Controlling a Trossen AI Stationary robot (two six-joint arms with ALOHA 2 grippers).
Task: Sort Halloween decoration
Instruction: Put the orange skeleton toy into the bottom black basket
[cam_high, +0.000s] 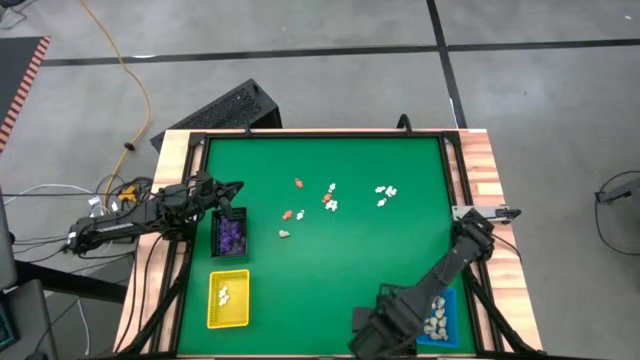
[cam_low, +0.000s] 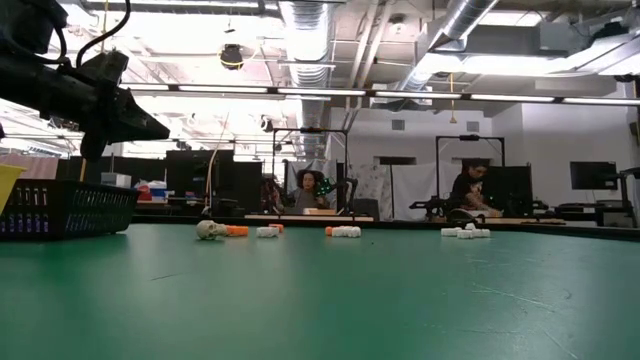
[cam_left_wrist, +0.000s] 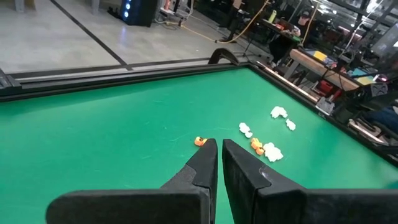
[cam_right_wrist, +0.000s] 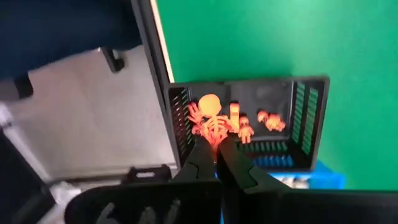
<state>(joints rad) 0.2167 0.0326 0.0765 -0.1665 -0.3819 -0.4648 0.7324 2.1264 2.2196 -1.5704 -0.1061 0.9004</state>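
Clenched and empty, the left gripper (cam_high: 238, 187) hangs over the far end of the black tray (cam_high: 230, 234) in the high view; this tray has mesh walls and holds purple figurines (cam_high: 231, 235). Beside it lies a yellow tray (cam_high: 227, 298) with white pieces inside. On the green felt mat (cam_high: 330, 270), orange and white Halloween decoration pieces (cam_high: 329, 197) lie loose near the middle, with one white group (cam_high: 385, 192) further right. The right arm's gripper (cam_high: 375, 335) is at the near right, beside the blue tray (cam_high: 440, 318) that holds cream-beige pieces.

From the low view, the loose figurines (cam_low: 270, 231) make a thin row across the flat mat, and the black tray's (cam_low: 62, 208) ribbed wall stands at the left.

The left wrist view shows two smooth dark fingers (cam_left_wrist: 208, 163) pressed nearly together, with nothing between them, above the mat.

The right wrist view shows the right gripper's fingers (cam_right_wrist: 202, 155) closed above a dark slotted bin (cam_right_wrist: 305, 124) with an orange skeleton (cam_right_wrist: 211, 118) and small orange pieces in it; whether the tips pinch the skeleton, I cannot tell.
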